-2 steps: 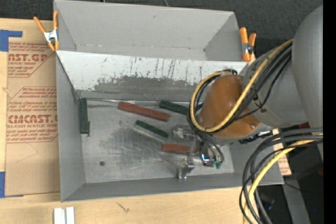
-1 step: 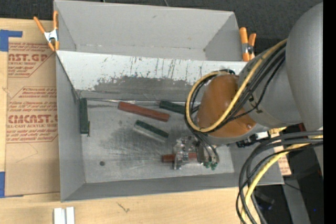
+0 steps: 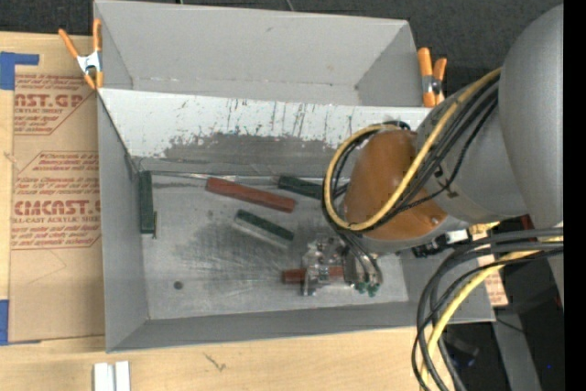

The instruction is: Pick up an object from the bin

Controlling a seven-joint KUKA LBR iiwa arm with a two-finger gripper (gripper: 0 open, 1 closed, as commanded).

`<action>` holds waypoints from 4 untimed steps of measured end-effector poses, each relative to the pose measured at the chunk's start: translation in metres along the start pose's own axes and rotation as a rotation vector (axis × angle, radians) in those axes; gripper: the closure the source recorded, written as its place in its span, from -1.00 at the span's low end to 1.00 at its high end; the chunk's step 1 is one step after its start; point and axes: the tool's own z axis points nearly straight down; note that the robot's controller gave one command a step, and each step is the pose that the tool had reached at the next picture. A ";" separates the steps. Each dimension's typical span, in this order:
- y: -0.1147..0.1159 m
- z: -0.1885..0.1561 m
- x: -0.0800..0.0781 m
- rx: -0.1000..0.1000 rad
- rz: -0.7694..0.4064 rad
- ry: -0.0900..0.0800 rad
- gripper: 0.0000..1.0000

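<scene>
**Gripper low at the bin's front right**

The gripper (image 3: pixel 335 274) is hanging low over the scuffed, scratched floor of the grey bin (image 3: pixel 124 288), near the front wall. It is right beside a small reddish-brown block (image 3: pixel 295 276) lying there. I cannot tell whether its jaws are apart or together. A green stick (image 3: pixel 264 225) and a red stick (image 3: pixel 250 194) are lying farther back. The bin is sitting on a pale wooden table (image 3: pixel 275 366).

Red print stands on the cardboard (image 3: pixel 46 238), well left of the gripper (image 3: pixel 322 274) and outside the bin (image 3: pixel 117 224). Near its top are large letters "CAST.GP", cut off at the left edge. Lower down is a large word ending in "CAST", and beneath it "LL-CAST ACRYLIC SHEET". The slanted lines between are too small to read.
</scene>
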 end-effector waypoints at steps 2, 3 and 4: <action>0.000 -0.049 0.002 -0.001 0.000 0.002 1.00; 0.001 -0.081 0.001 -0.001 0.000 -0.001 1.00; 0.001 -0.105 0.000 -0.002 0.000 -0.006 1.00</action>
